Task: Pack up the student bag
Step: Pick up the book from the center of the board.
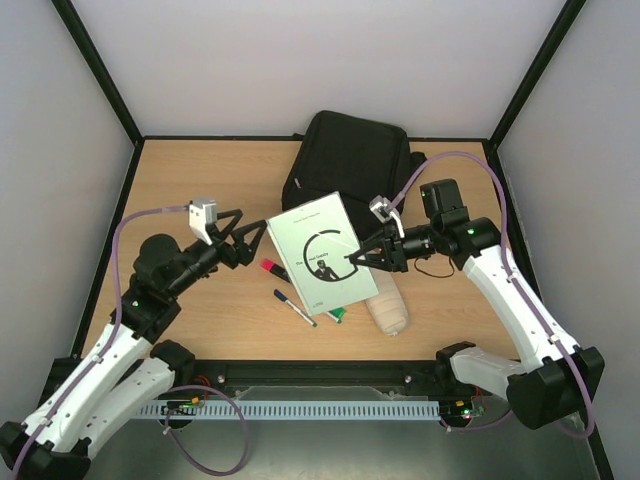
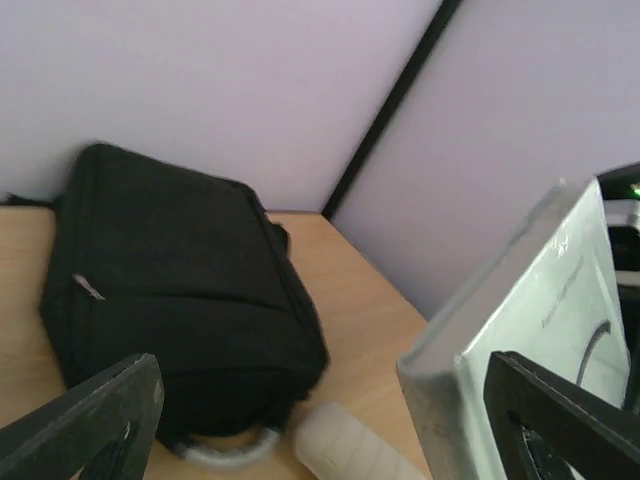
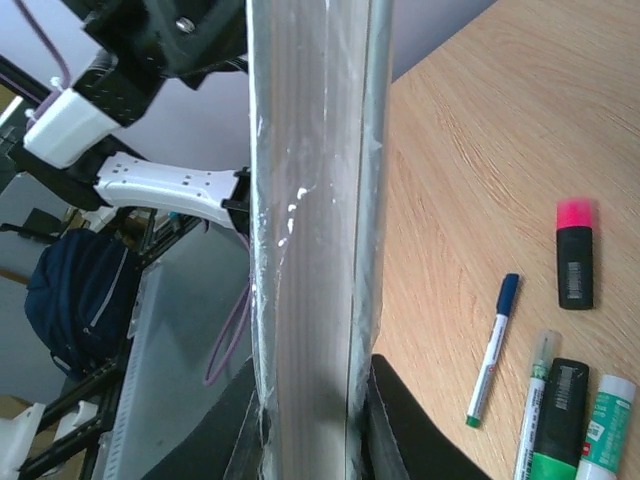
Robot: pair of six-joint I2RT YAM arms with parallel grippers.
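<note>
The student bag (image 1: 350, 165), a large black backpack, lies flat at the back middle of the table. It also shows in the left wrist view (image 2: 180, 300), with its grey loop handle (image 2: 225, 450) toward me. My right gripper (image 1: 358, 257) is shut on the right edge of a pale green book (image 1: 322, 262) and holds it tilted above the table; the book's page edge (image 3: 310, 250) sits clamped between the fingers (image 3: 410, 430). My left gripper (image 1: 255, 240) is open at the book's left corner (image 2: 530, 340), not clamped on it.
A beige cylindrical pencil case (image 1: 387, 305) lies right of the book, near the bag's handle (image 2: 350, 445). Under the book lie a red highlighter (image 1: 272, 268), a blue-capped pen (image 1: 295, 307) and green items (image 1: 335, 315). The right wrist view shows a green highlighter (image 3: 555, 420) and a glue stick (image 3: 605, 425).
</note>
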